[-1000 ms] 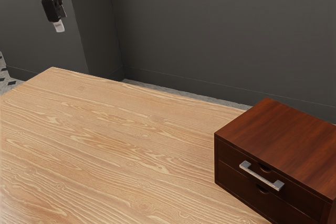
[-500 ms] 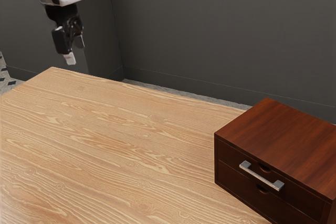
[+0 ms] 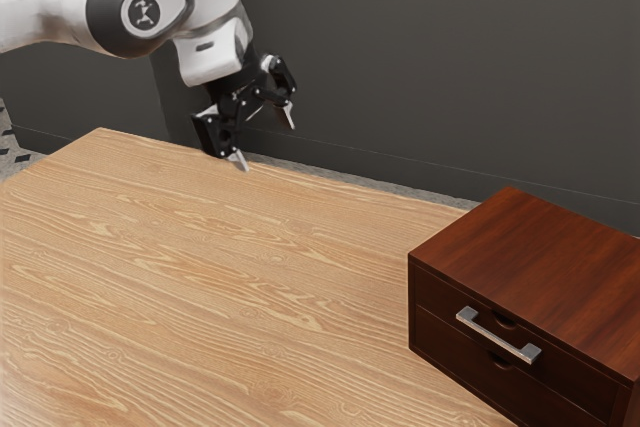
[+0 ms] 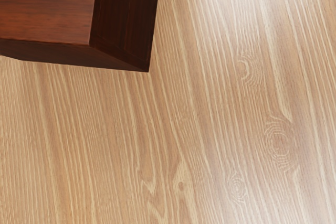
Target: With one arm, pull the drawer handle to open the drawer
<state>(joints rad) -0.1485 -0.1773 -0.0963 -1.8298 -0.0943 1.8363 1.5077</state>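
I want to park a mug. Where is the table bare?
The table lies bare from its edge at the exterior view's left up to the drawer cabinet. Only the exterior view's lower right is taken, by that cabinet; the open hand hangs over the far edge.

The white robot arm (image 3: 130, 7) reaches in from the exterior view's left. Its black two-finger gripper (image 3: 263, 136) is tilted, fingers spread wide apart.
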